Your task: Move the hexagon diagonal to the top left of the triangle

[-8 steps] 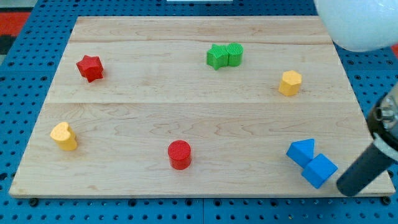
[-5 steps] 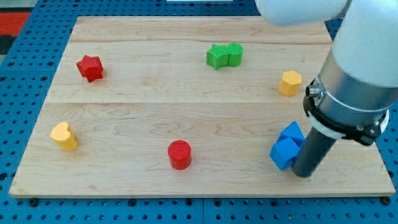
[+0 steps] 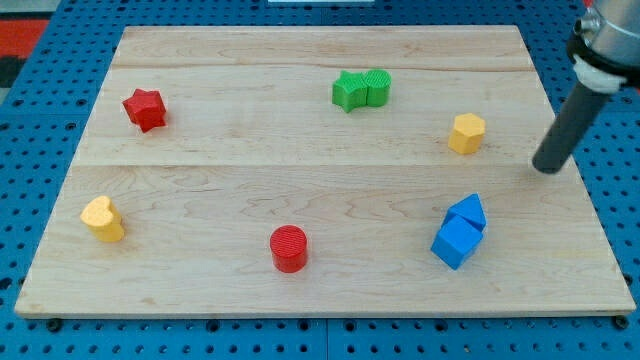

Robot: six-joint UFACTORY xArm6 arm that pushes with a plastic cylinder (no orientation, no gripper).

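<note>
Pushing the yellow hexagon (image 3: 466, 133) well means approaching from its right: the tip (image 3: 546, 168), a fingerless rod holding nothing, sits there, slightly nearer. The blue triangle (image 3: 468, 211) lies directly near-side, touching the blue cube (image 3: 455, 242), so a leftward nudge suffices.

Pale wooden board (image 3: 300, 180) on blue pegboard (image 3: 30, 150).

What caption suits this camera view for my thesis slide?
My tip rests right of the yellow hexagon, above the touching blue triangle and blue cube.
</note>
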